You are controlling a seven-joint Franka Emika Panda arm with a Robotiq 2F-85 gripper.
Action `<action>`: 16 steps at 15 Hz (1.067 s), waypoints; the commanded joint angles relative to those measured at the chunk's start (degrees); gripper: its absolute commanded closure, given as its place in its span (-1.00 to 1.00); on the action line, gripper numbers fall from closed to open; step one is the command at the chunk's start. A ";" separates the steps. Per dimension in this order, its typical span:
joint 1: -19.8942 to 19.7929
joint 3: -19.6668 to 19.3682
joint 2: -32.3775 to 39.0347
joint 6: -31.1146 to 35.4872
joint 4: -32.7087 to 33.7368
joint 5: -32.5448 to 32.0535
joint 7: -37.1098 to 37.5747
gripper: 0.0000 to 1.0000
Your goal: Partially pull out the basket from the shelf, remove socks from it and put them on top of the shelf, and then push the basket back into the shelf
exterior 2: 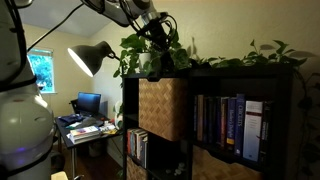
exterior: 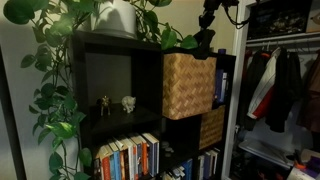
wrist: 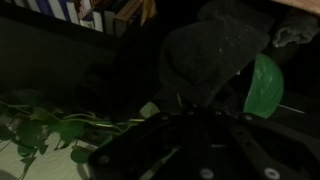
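The light tan woven basket point(exterior: 188, 85) point(exterior 2: 163, 108) sticks partly out of its upper compartment in the tall dark shelf point(exterior: 110, 38) point(exterior 2: 240, 72). My gripper point(exterior: 205, 36) point(exterior 2: 155, 38) hangs just above the shelf's top board, over the basket and among the plant leaves. In the wrist view the gripper point(wrist: 195, 112) is shut, and a dark grey bundle, the socks point(wrist: 215, 50), hangs at its fingertips. The picture is too dark to tell whether the socks touch the shelf top.
A potted plant point(exterior: 115, 18) trails vines over the shelf top and side. Two small figurines point(exterior: 128, 102), books point(exterior: 128, 157) point(exterior 2: 228, 122) and a darker woven basket point(exterior: 211, 127) fill other compartments. A clothes closet point(exterior: 280, 85) stands beside the shelf. A lamp point(exterior 2: 92, 57) and desk point(exterior 2: 85, 125) stand nearby.
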 commanded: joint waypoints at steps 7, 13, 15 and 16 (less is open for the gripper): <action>-1.48 -0.37 5.84 4.28 10.98 -5.97 3.36 0.87; -1.55 -1.32 11.92 6.81 20.22 -8.40 3.25 0.87; -1.39 -1.75 13.62 6.61 23.37 -9.75 3.13 0.87; -1.89 -1.37 13.86 6.97 23.96 -10.44 3.11 0.87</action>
